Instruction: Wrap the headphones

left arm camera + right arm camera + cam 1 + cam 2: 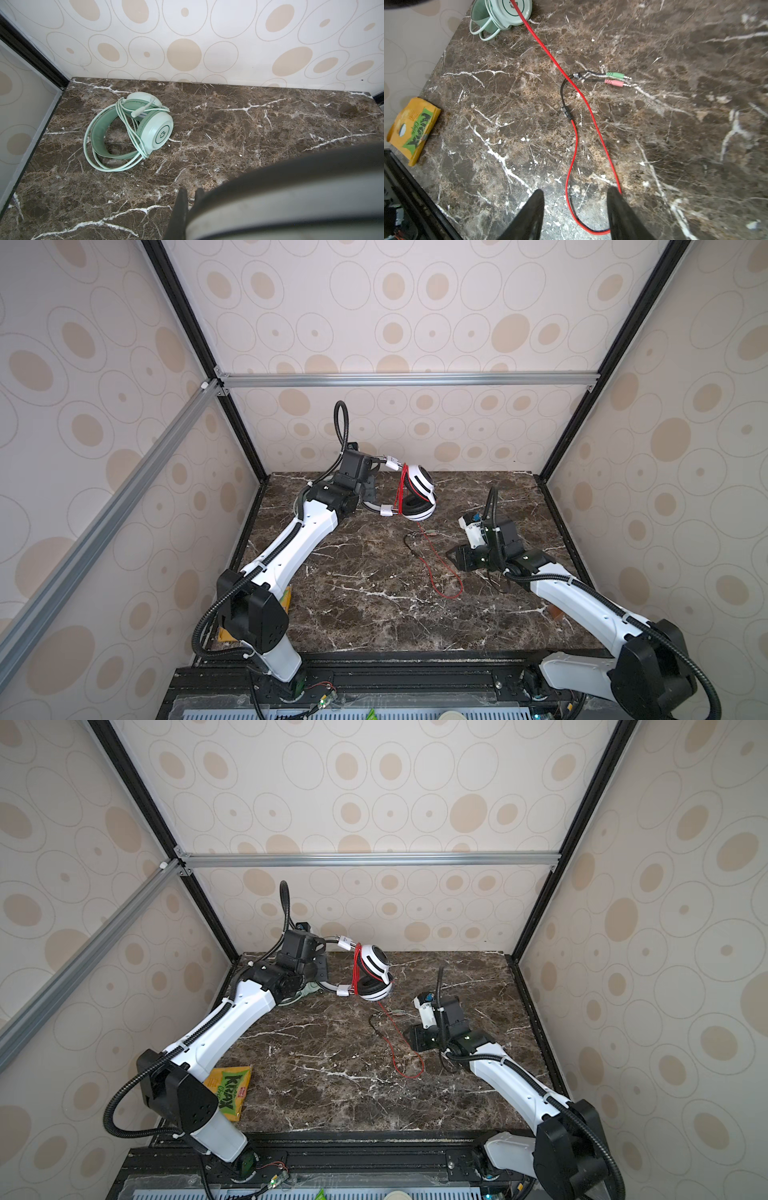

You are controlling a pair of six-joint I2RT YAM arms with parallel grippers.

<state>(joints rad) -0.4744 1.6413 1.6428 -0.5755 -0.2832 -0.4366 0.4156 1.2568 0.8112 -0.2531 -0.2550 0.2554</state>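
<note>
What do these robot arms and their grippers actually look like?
Both the left arm and right arm have glossy white shells between chunky black joints. A ribbed black hose runs along each, fastened with white ties. The left gripper and right gripper end in dark, tapering fingers.

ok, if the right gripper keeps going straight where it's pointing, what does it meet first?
Likely the red cord: its slack loop lies on the table between the open fingers of the right gripper. After that, the marble itself. Depth is hard to judge.
</note>
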